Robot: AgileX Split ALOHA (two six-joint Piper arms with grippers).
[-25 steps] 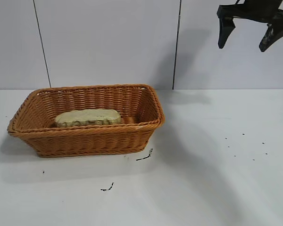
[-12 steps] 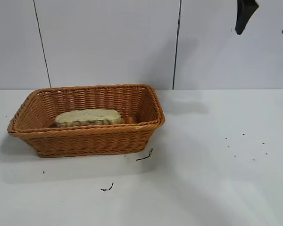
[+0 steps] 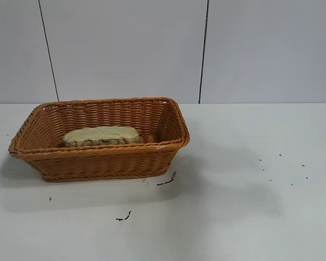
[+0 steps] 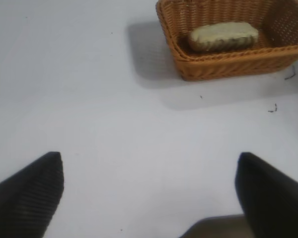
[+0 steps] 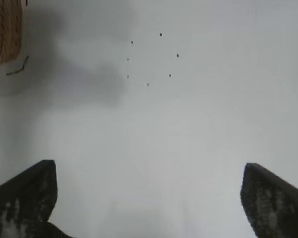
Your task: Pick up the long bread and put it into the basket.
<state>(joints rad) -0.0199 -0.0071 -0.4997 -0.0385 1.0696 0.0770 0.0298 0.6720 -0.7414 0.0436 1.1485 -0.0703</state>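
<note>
A: So, where is the long bread (image 3: 101, 135) right now?

B: Lying flat inside the basket (image 3: 103, 161), toward the end at the exterior view's left, its smooth side up. The left wrist view shows the same: the loaf rests on the basket floor, below the braided rim.

A: And the grippers?

B: Neither shows in the exterior view. The right gripper (image 5: 148, 196) appears in its own wrist view with its 2 fingers spread wide and nothing between them, just bare table (image 5: 188, 124) beneath, a few dark specks (image 5: 149, 57) farther off and only a corner of the basket at the frame's edge. So it is released and well apart from the basket.

A: The left one?

B: The left gripper (image 4: 149, 191) also stands wide open and empty, above bare table, looking toward the basket from a distance. It seems parked.

A: Which step is that, then?

B: I would judge the placing done: bread in, jaws empty. What remains looks like the retreat to rest.

A: Anything the next move needs?

B: Little. Both arms should stay away from the basket so nothing nudges it. No further grasp seems called for, since the loaf sits fully inside and is not propped on the rim.
</note>
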